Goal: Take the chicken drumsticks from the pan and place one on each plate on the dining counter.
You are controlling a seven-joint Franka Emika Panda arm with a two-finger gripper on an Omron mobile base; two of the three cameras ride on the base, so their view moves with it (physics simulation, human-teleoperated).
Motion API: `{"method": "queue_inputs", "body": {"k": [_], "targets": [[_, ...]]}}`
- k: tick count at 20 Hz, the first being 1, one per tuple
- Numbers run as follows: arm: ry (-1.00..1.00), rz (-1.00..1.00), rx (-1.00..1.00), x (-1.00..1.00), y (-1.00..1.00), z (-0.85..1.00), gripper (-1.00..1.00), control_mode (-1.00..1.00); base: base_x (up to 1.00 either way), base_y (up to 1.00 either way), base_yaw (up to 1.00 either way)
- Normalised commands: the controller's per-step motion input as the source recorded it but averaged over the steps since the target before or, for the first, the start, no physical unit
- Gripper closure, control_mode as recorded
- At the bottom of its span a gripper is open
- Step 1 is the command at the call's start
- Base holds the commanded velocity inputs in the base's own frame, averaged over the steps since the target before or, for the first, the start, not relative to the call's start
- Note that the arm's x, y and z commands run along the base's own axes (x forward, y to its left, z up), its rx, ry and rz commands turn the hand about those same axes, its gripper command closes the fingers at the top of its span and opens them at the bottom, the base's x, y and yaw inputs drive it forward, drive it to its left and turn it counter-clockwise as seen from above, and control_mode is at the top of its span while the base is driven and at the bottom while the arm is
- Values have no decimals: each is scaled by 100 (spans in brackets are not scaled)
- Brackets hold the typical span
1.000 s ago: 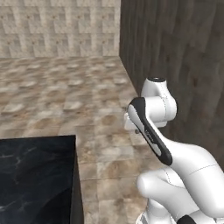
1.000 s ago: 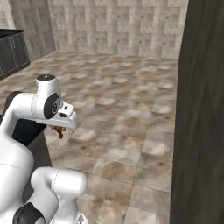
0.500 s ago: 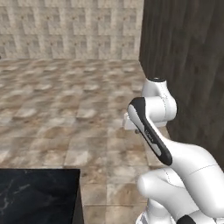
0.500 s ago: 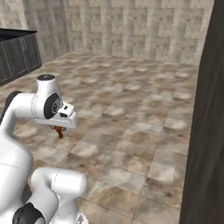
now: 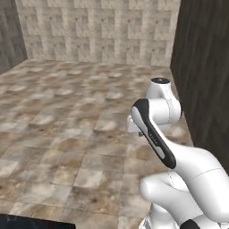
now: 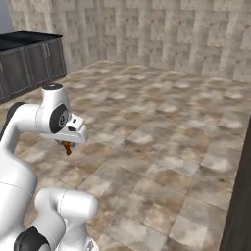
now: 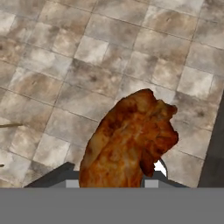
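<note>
As I look along the claw in the hand view, I see it closed on a chicken drumstick, the orange-brown meat rising from the bottom centre of the frame and covering most of the claw's tips, with mottled stone floor tiles behind it

In the right base view I find the same drumstick as a small orange-brown piece hanging just under the white hand at centre left, above the floor and touching nothing else. The arm bends up from the lower left of that frame, and its rounded base joint sits at the bottom

In the left base view the arm climbs from the lower right, with a dark strip along its forearm. I cannot make out the claw or the meat there

At the bottom left edge of the left base view I see a sliver of black glossy worktop

Further out, the tiled floor spreads across the middle of both base views. A dark panel stands along the right side of the left base view. In the right base view, dark cabinets with a black top sit at the upper left, and a pale tiled wall closes off the top of the frame
</note>
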Motion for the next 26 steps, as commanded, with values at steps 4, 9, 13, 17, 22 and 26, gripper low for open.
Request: {"method": "queue_inputs", "body": {"k": [4,9,13,17,22,26], "targets": [[0,0,0,0,0,0,100,100,86,-25,36],[0,0,0,0,0,0,100,100,83,-19,45],[0,0,0,0,0,0,100,100,81,-13,55],[0,0,0,0,0,0,100,100,79,-12,58],[0,0,0,0,0,0,100,100,71,-10,67],[0,0,0,0,0,0,100,100,79,-12,58]]}}
